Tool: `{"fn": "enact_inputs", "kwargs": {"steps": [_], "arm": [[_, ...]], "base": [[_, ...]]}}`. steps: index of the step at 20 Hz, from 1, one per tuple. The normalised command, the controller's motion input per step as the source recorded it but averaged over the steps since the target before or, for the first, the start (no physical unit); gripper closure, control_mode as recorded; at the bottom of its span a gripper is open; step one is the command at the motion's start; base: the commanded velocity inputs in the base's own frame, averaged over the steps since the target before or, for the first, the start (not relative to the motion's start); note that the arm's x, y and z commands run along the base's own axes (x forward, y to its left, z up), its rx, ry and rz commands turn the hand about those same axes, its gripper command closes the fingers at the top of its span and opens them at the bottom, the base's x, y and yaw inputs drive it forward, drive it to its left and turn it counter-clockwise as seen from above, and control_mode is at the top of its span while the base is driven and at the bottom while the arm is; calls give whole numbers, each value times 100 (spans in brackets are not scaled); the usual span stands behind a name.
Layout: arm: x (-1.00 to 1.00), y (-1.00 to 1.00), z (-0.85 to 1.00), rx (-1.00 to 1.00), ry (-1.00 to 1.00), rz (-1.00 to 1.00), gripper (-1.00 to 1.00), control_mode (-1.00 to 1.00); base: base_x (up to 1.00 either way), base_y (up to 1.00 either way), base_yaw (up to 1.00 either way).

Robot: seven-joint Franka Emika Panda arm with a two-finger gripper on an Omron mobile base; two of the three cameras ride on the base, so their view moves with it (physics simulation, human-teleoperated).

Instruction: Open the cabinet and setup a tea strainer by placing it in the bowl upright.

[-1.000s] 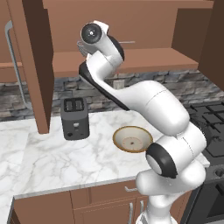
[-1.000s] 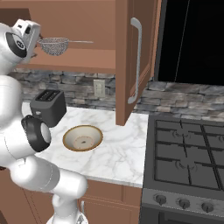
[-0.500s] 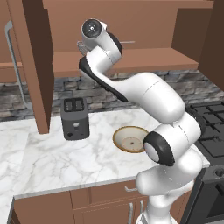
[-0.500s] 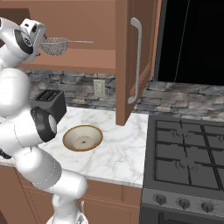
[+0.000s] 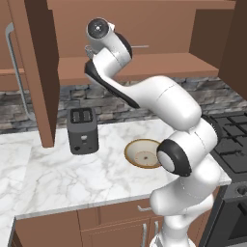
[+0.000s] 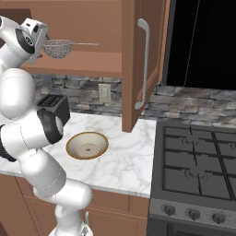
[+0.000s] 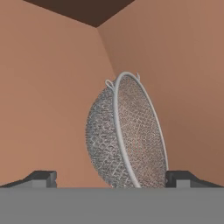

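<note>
The cabinet [image 6: 138,60] stands open, its doors swung out to both sides [image 5: 36,72]. On its inner shelf sits the tea strainer [image 6: 57,48], a silver mesh cup with its thin handle [image 5: 140,47] pointing right. My gripper [image 6: 42,46] is raised to the shelf, at the mesh cup's left end. In the hand view the gripper [image 7: 113,179] is open, and the tea strainer [image 7: 124,135] stands close ahead between the two fingertips [image 7: 41,178], which do not grip it. The bowl [image 5: 144,153] [image 6: 87,145] rests on the marble counter below, with nothing in it.
A dark toaster [image 5: 82,129] [image 6: 53,106] stands on the counter left of the bowl. The stove [image 6: 198,161] lies to the right. The open right door with its bar handle [image 6: 144,64] hangs over the counter, and the left door's handle [image 5: 14,72] is at the far left.
My arm has reached further out, with the upper links swinging in toward the cabinet while the hand stays at the shelf. The tea strainer has not moved and the jaws remain open.
</note>
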Motion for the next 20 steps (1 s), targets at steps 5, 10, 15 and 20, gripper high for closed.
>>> {"fn": "enact_inputs", "kwargs": {"steps": [5,10,15,20], "arm": [[8,1,-5,0,3,0,-100,-100],[8,0,0,0,4,0,-100,-100],[6,0,-1,0,2,0,-100,-100],[11,-1,-8,0,2,0,-100,-100]], "base": [[0,0,0],[0,0,0],[0,0,0],[0,0,0]]}}
